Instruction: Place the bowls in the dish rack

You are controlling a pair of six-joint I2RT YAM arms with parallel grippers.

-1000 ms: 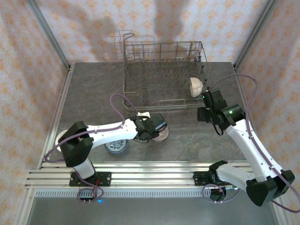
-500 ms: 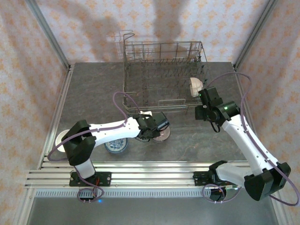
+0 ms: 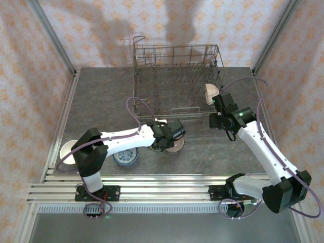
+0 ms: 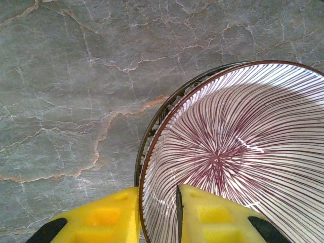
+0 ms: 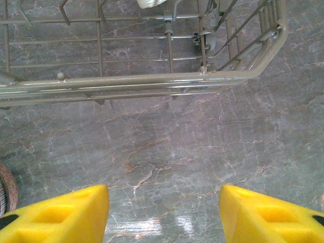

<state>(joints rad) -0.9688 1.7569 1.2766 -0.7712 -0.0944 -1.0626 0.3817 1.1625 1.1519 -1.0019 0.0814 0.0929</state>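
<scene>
Left wrist view has the left gripper [image 4: 158, 215] set over the lip of the striped bowl [image 4: 228, 147], one yellow finger outside the rim and one inside, the gap between them narrow; whether they have bitten on the wall yet I cannot tell. A dark rim [image 4: 151, 132] shows just outside the striped one, which looks like a second bowl nested beneath, both sitting on the grey table [image 4: 61, 76]. From above, this pair lies in front of the dish rack [image 3: 174, 83], near its front edge but apart from it. A pale bowl [image 3: 211, 93] stands on edge at the rack's right end, while a blue-patterned bowl [image 3: 125, 158] and a cream bowl [image 3: 67, 150] wait on the table to the left. The right gripper [image 5: 163, 197] hangs released and empty, just in front of the rack's near rail. The step in hand, as I judge it, is the pickup of the striped bowl. Next comes a firm pinch on the rim, then a lift that leaves the lower bowl behind, clears the rail and tips the bowl between the tines
</scene>
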